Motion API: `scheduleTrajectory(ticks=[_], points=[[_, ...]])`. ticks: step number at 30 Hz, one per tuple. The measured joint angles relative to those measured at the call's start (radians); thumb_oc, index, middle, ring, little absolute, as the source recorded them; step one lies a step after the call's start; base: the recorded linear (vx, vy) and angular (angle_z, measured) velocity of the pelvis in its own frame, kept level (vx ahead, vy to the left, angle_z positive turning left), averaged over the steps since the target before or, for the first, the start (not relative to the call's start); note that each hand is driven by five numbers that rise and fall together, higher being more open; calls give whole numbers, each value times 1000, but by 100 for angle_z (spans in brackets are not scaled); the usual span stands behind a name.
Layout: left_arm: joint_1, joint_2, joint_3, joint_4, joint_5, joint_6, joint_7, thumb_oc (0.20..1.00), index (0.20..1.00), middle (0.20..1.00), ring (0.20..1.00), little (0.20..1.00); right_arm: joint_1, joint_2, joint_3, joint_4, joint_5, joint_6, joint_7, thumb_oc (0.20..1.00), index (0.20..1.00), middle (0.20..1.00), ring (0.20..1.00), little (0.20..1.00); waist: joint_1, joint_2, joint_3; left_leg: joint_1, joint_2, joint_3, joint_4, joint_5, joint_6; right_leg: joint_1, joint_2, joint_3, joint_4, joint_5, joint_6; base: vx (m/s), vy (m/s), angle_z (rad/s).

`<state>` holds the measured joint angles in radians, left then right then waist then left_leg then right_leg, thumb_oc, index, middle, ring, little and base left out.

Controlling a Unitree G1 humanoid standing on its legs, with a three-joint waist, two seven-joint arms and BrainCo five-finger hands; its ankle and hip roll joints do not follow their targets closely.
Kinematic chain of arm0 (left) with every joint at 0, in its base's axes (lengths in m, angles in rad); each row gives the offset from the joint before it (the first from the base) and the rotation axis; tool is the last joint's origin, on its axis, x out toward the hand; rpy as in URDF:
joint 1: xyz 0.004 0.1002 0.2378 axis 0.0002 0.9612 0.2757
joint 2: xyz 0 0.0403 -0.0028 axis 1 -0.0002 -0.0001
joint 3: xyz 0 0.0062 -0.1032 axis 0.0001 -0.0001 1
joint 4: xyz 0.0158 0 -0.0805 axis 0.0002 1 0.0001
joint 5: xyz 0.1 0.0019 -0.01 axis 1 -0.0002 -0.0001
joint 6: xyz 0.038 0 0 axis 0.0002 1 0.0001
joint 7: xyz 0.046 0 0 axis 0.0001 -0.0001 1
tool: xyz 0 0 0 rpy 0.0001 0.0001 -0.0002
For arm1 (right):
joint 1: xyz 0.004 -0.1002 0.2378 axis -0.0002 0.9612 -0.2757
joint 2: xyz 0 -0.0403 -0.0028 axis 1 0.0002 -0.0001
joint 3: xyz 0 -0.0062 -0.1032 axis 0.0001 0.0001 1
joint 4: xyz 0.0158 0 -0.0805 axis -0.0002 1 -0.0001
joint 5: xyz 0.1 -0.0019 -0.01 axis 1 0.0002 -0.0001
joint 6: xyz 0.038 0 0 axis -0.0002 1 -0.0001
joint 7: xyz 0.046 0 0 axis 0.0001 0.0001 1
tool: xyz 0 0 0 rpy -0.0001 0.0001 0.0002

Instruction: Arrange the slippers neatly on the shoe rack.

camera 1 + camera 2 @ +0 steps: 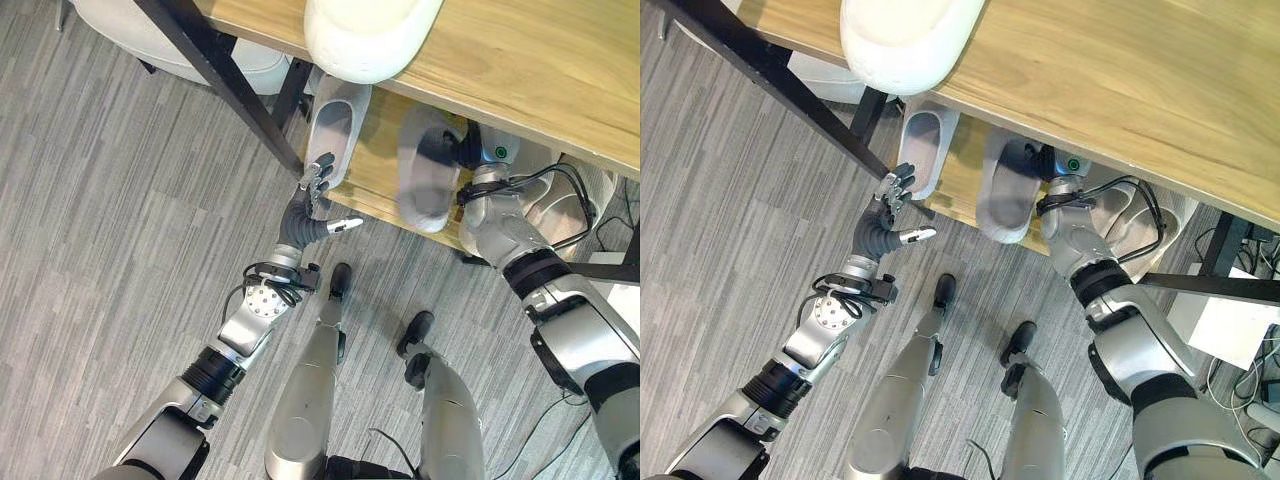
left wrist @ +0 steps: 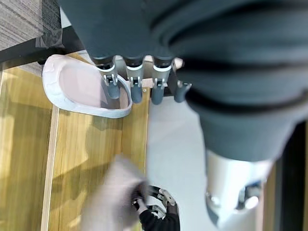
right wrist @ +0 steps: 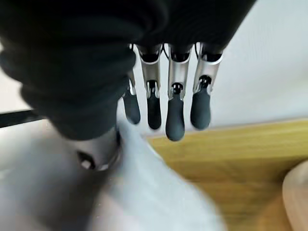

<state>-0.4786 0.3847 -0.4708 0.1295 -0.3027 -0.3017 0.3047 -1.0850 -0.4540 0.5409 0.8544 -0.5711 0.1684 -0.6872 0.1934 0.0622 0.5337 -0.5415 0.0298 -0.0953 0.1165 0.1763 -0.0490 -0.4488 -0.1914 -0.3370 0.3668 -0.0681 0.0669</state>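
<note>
- Left eye view: the left hand [image 1: 312,200], fingers loose, rests at the heel of the left slipper [image 1: 333,135], which lies lengthwise into the lower shelf [image 1: 375,170].
- Right eye view: the right hand [image 1: 1058,192] meets the grey slipper [image 1: 1007,190].
- Right wrist view: its fingers [image 3: 174,115] hang straight, the slipper against the thumb side.

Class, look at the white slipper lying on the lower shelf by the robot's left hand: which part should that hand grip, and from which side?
Probably the heel rim of the white slipper, approached from the shelf's open front. The slipper lies opening up with its heel towards the left hand, whose straight fingers are already at that end; the toe sits back under the top board.
</note>
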Motion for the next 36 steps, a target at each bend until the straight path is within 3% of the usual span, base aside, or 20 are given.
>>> scheduleTrajectory(ticks=[6, 9, 13, 17, 36], points=[[-5, -3, 0, 0, 0, 0, 13, 1000, 1000, 1000, 1000, 1000, -6, 55, 0, 8, 6, 13, -4, 1000, 1000, 1000, 1000, 1000, 3, -1, 0, -3, -4, 2, 14, 8, 8, -6, -6, 5, 14, 0, 0, -9, 23, -1], [-3, -4, -3, 1, -1, 0, 14, 1000, 1000, 1000, 1000, 1000, -12, 76, -10, 63, 94, 4, -12, 1000, 1000, 1000, 1000, 1000, 1, -1, 0, -2, -5, 2, 26, 7, 8, -6, -8, 8, 31, -3, -2, -11, 37, -2], [3, -4, -9, 2, -3, 0, 20, 1000, 1000, 1000, 1000, 1000, 15, 156, -96, 64, 286, -71, -45, 1000, 1000, 1000, 1000, 1000, -20, -1, 0, 2, -12, 5, 57, -16, 14, -10, -23, 18, 70, -30, -19, 14, 62, -2], [76, 1, 0, 2, -2, 7, 27, 1000, 1000, 1000, 1000, 1000, 187, 220, -144, -11, 455, -127, -55, 1000, 1000, 1000, 1000, 1000, -23, -18, -9, 16, -17, 31, 69, -29, 18, -11, -26, 58, 77, -40, -6, 8, 30, -12], [122, 10, 1, 2, -5, 13, 20, 1000, 1000, 1000, 1000, 1000, 181, 209, -172, 46, 591, -167, -53, 1000, 1000, 1000, 1000, 1000, -18, -17, -9, 18, -16, 44, 52, -25, 12, -9, -24, 61, 48, -22, -9, 0, 2, -1]])
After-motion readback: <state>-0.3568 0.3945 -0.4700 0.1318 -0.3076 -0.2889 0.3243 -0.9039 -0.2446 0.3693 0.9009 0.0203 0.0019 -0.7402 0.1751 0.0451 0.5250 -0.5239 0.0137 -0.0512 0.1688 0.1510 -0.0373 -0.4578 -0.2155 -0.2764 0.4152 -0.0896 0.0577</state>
